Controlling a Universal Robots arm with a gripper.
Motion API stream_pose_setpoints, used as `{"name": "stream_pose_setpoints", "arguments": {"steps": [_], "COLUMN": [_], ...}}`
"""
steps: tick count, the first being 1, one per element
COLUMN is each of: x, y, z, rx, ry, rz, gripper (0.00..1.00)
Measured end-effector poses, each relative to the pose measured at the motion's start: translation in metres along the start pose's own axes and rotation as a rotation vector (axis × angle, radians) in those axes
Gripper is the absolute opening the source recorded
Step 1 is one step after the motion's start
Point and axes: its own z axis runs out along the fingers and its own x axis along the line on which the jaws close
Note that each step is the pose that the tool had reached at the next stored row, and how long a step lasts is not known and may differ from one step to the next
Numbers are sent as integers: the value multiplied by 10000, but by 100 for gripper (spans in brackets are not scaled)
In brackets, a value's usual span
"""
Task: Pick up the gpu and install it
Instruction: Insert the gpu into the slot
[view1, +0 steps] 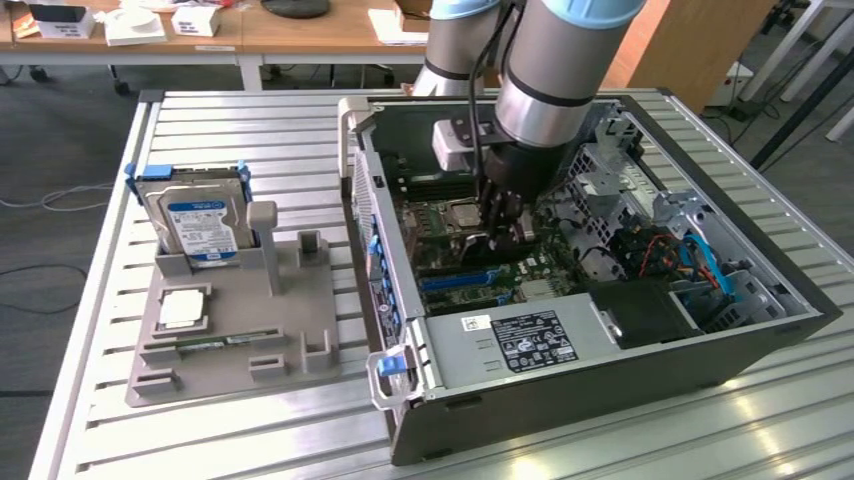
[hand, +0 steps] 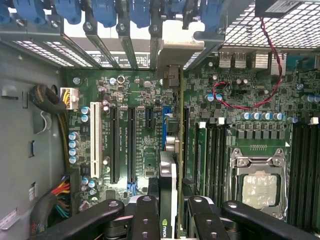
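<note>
At the exterior view's left, a grey holder tray (view1: 220, 345) rests on the slatted table (view1: 94, 420) and carries the hard drive (view1: 200, 225) upright. To the right of it the open computer case (view1: 747, 340) lies on its side. The arm reaches down into it, with the hand (view1: 507, 215) low over the motherboard (view1: 534, 270), just beside the processor socket (view1: 461, 213).

In the wrist view the hand (hand: 168, 207) is clamped on the gpu (hand: 169, 170), fingers (hand: 145, 212) pressed against its two flat faces, so the card hangs edge-on straight below the hand. Its long axis runs away from the hand toward the case's rear wall, parallel to the expansion slots. Its silver bracket (hand: 170, 75) stands at the rear openings, under the row of blue latches (hand: 105, 12). The card lies in line with the blue slot (hand: 163, 125), between the black slots (hand: 131, 145) and the memory slots (hand: 210, 155).

Whether the lower edge is already in that slot or just above it cannot be told. The relation that counts, I judge, is card edge over slot, both lying the same way, with the slot directly beneath the hand
</note>
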Motion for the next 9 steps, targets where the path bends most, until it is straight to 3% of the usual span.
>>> {"name": "stream_pose_setpoints", "arguments": {"steps": [9], "x": [1], "y": [50], "z": [17], "rx": [2], "ry": [-3], "rz": [1], "gripper": [27]}}
